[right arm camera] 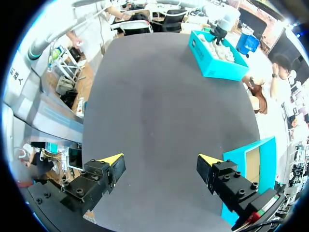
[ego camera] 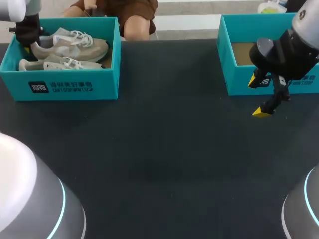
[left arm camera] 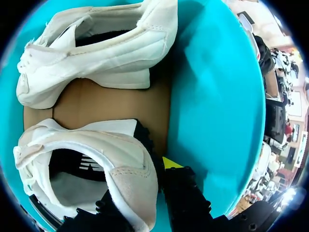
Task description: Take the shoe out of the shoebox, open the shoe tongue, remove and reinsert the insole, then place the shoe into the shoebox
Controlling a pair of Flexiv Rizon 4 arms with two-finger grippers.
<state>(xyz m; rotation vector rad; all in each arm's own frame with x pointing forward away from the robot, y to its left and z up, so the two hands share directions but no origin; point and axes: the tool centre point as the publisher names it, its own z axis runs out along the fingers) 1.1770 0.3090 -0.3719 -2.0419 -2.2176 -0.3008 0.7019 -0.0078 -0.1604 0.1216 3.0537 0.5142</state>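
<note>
Nearest you on the dark matte table (ego camera: 164, 149), towards its right edge, your right gripper (ego camera: 259, 95) hangs over bare surface with its fingers spread wide and nothing between them. It looks parked there as the helper, clear of the work.

Just beyond it, at the table's far right corner, stands an empty teal cardboard shoebox (ego camera: 239, 84) showing its brown floor. It plays no part at this step.

At the far left corner sits the second teal cardboard shoebox with white print on its front (ego camera: 65, 84), and the task's things are in it. Two shoes lie side by side with their heels towards the box's left end wall.

Your left gripper (left arm camera: 145, 188) reaches down into that end and is letting go of the heel collar of the pale grey-and-white suede trainer (left arm camera: 87, 140), one finger inside the opening and the other outside against the heel. The heel is a sound hold: it is stiff, it stands clear of the laces, and it leaves the tongue and insole free.

The matching white trainer (left arm camera: 96, 43) lies just ahead, untouched. The shoe is back in the box, so the task is at its last step.
</note>
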